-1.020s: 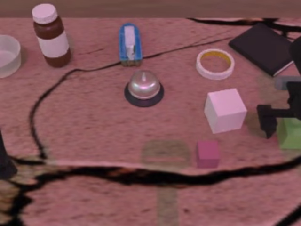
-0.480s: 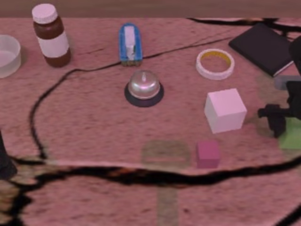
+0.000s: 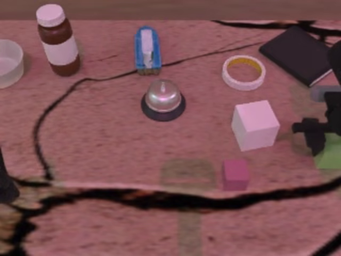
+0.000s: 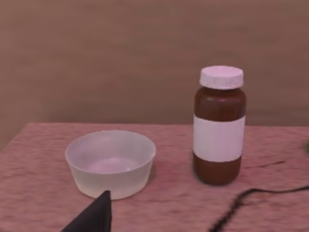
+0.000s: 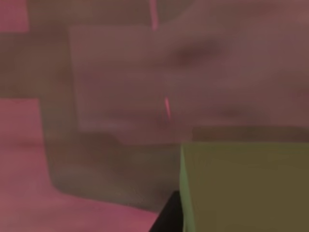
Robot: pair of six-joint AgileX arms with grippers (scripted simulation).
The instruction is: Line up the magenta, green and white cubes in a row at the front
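Note:
The green cube [image 3: 331,159] sits at the table's right edge, mostly covered by my right gripper [image 3: 319,144]. In the right wrist view the green cube [image 5: 246,188] fills the lower part, with one dark finger [image 5: 169,215] flush against its side; the other finger is hidden. The white cube [image 3: 255,125] stands just left of that gripper. The small magenta cube [image 3: 235,174] lies in front of the white one. My left gripper [image 3: 5,186] is parked at the left edge, open, holding nothing.
Along the back stand a clear bowl [image 3: 21,61], a brown bottle [image 3: 57,40], a blue stapler [image 3: 147,49], a tape ring [image 3: 243,72] and a black notebook [image 3: 298,53]. A desk bell [image 3: 163,100] sits mid-table, left of the white cube.
My right gripper stayed in place and moved a finger in against the green cube, and covers more of it. Over the last half second it has held still. The cubes and the left arm have not moved.

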